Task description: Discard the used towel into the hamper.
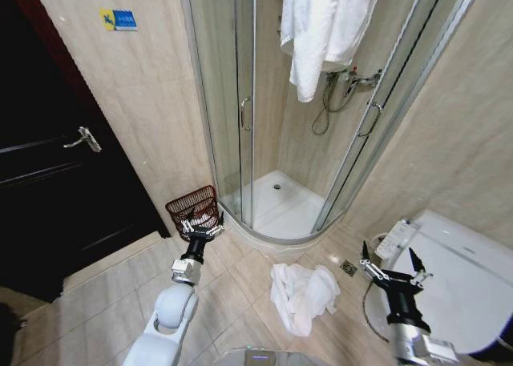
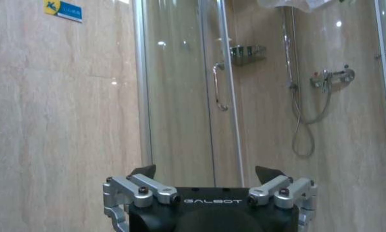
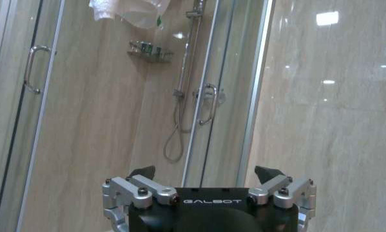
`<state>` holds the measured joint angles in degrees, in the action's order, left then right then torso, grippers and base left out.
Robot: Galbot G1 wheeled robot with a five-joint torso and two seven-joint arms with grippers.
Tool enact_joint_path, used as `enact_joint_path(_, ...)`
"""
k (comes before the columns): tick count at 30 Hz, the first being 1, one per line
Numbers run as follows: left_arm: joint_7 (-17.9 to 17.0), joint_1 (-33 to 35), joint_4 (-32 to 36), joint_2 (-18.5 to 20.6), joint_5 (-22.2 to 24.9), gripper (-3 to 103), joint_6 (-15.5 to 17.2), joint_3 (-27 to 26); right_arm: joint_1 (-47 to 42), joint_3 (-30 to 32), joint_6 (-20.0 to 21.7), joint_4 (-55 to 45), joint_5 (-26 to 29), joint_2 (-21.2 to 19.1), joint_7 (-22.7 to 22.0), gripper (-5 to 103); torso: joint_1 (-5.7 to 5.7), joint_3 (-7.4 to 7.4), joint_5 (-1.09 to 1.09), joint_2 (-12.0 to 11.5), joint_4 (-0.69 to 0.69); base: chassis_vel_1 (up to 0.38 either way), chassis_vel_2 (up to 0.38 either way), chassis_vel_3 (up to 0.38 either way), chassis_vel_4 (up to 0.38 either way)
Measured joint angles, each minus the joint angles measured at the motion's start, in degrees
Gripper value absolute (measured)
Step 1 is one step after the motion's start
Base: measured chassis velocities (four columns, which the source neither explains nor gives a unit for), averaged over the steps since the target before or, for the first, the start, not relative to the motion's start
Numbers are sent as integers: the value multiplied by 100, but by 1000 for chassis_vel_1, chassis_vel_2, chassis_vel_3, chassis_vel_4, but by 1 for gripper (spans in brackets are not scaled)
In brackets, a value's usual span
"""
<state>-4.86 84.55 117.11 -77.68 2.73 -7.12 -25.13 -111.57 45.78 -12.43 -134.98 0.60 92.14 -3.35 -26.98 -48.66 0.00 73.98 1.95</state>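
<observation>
Towel (image 1: 303, 295) crumpled, white, on tiles; hamper (image 1: 195, 208) rectangular open-weave wire.

White arms, silver-linked black claw (image 2: 206, 174) marked GALBOT.

Hamper (image 1: 193, 208): near rim hidden behind left gripper (image 1: 199, 228). Hanging white towel (image 1: 325, 30): top cut off at 12 o'clock edge.

Beige tiled walls (image 1: 152, 86), glass shower (image 1: 240, 102), dark door (image 1: 48, 166), apparently toilet (image 1: 465, 278).
</observation>
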Motion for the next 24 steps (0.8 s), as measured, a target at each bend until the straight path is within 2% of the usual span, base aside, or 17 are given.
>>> enact_joint_path(24,4,2,11,-52,-71,100,15,16,68,17,63,-5,40,0,9,100,-371,-445,0,815,0,0,0,0,0)
